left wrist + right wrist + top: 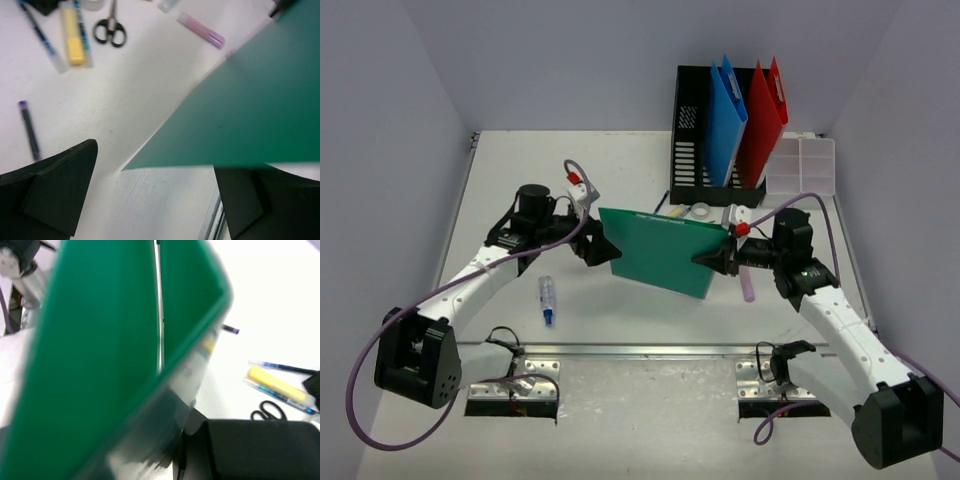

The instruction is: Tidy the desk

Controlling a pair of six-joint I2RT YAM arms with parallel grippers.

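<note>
- Overhead, the desk (520, 180) lies flat and white, its long axis running left to right, its metal rail (650, 350) along the near edge by the arm bases.
- Above its middle a green folder (665, 250) hangs tilted between both arms, its long edge also lying left to right.
- The right gripper (717, 260) pinches the folder's right edge; the left gripper (605, 248) sits at its left edge.
- At the far right corner stands a black mesh file holder (692, 150) with a blue folder (725, 120) and a red folder (762, 120) upright in it, and a clear compartment box (802, 165) just beside it.
- From the left wrist, the claw is spread wide; the green sheet crosses over one finger (265, 200), while the other stands well apart.
- Beyond, scissors (111, 31), a yellow highlighter (74, 42) and a pink pen (201, 31) lie on the bare white top.
- From the right wrist, the folder fills the view, blurred, held close against the black finger (250, 450); the white top shows at the right.
</note>
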